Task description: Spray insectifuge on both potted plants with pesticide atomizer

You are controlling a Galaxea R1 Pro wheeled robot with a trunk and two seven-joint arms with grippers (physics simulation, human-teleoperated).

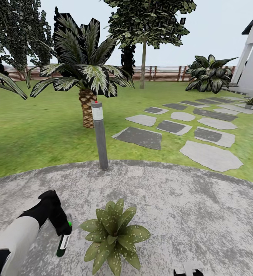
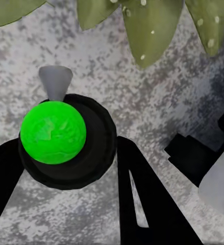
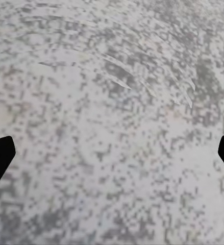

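Two plants: one (image 1: 113,234) on the paved patch (image 1: 187,214), one (image 1: 250,102) far off by the house.
Left end effector (image 1: 63,230): pinching the atomizer (image 1: 63,242), just beside the near plant.
Right end effector (image 3: 112,153): fingers spread over the patch.
Lamp post (image 1: 100,134): upright beyond the near plant.

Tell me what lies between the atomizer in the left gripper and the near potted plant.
In the head view, only bare grey paving separates the pesticide atomizer, held in the left gripper, from the potted plant.
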